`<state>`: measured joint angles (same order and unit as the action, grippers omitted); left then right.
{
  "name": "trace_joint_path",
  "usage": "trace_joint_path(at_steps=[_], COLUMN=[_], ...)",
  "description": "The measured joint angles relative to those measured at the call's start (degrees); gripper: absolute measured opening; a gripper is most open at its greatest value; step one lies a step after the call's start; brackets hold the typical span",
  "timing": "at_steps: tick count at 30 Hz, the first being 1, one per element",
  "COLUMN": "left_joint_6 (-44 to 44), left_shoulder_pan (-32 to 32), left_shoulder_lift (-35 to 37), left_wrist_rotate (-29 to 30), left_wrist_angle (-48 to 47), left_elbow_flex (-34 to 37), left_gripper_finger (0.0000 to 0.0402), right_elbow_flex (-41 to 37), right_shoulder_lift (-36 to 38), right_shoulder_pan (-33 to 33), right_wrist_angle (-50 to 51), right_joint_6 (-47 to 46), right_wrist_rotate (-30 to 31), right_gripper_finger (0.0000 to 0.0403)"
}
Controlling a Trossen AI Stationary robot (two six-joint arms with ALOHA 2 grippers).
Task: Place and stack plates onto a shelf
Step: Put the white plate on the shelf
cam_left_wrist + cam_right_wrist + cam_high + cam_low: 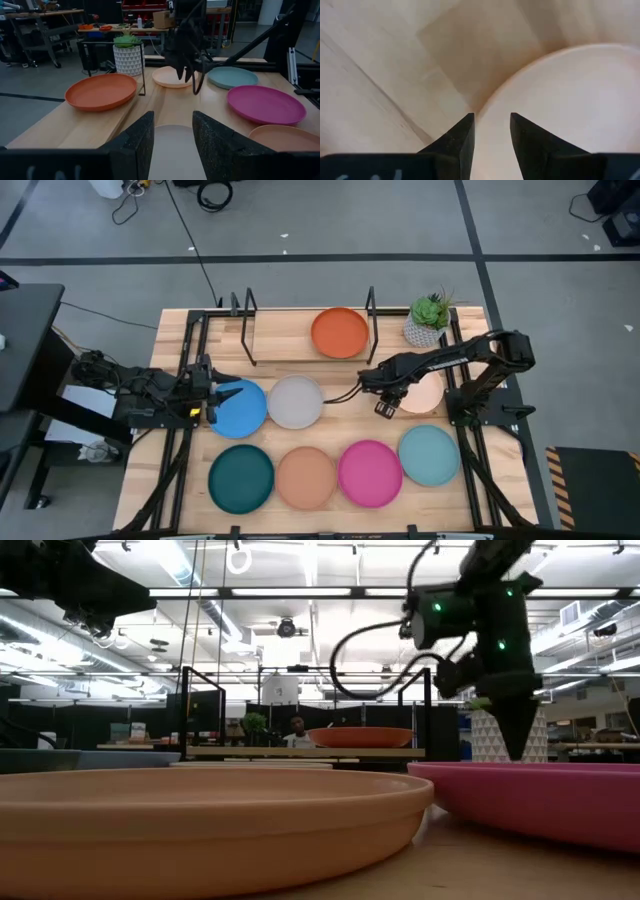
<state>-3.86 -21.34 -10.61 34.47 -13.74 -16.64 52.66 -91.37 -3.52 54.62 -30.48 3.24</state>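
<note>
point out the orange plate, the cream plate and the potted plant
orange plate (339, 333), high view, centre of the dish on the shelf
cream plate (570, 100), right wrist view, its inner surface
potted plant (128, 59), left wrist view, its patterned white pot

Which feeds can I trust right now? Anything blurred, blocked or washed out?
High view: even light, all plates readable. Low view: the tan plate and pink plate loom soft across the foreground, ceiling strip lights glare. Right wrist view: soft and pale, cream plate barely separates from the wood. Left wrist view: sharp beyond the left hand, with its own fingers blocking the bottom.
</note>
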Motion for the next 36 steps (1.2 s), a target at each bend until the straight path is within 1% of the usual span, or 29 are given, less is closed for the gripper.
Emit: trace_joint_path(at_steps=[3, 9, 11, 14, 17, 18, 21, 25, 31, 36], left_joint_6=[0.0, 0.04, 0.02, -0.75, -1.5, -1.51, -1.51, -1.51, -1.52, -1.67], left_shoulder_pan=[0.0, 0.01, 0.01, 0.0, 0.0, 0.0, 0.0, 0.0, 0.0, 0.0], left_shoulder_lift=[0.0, 0.0, 0.0, 0.0, 0.0, 0.0, 0.0, 0.0, 0.0, 0.0], left_wrist_rotate=[-0.01, 0.01, 0.01, 0.01, 0.0, 0.01, 0.01, -0.01, 0.0, 0.01], left_wrist_angle=[0.0, 0.31, 0.39, 0.39, 0.37, 0.37, 0.72, 1.27, 2.76, 3.65], left_elbow_flex=[0.0, 0.0, 0.0, 0.0, 0.0, 0.0, 0.0, 0.0, 0.0, 0.0], left_gripper_finger=[0.0142, 0.0142, 0.0142, 0.0142, 0.0142, 0.0142, 0.0142, 0.0142, 0.0142, 0.0142], right_elbow_flex=[-2.18, -2.57, -2.57, -2.55, -2.3, -1.93, -0.34, 3.59, 10.56, 15.84], right_shoulder_lift=[-0.65, -1.99, -1.99, -1.99, -1.99, -1.99, -2.03, -2.03, -2.03, -2.31], right_shoulder_pan=[-0.36, 0.37, 0.47, 0.43, 0.44, 0.45, 0.96, 2.56, 4.73, 5.18], right_wrist_angle=[-2.9, -3.75, -4.33, -4.82, -6.14, -6.1, -5.56, -5.1, -5.57, -8.77], right_joint_6=[0.24, 4.98, 7.18, 10.22, 12.8, 13.34, 15.61, 21.46, 29.47, 35.41], right_wrist_rotate=[-1.79, -1.35, -1.37, -2.09, -4.51, -5.65, -9.05, -12.18, -12.65, -12.16], right_gripper_finger=[0.0128, 0.0114, 0.0099, 0.0065, 0.0021, 0.0015, 0.0018, 0.0017, 0.0012, 0.0012])
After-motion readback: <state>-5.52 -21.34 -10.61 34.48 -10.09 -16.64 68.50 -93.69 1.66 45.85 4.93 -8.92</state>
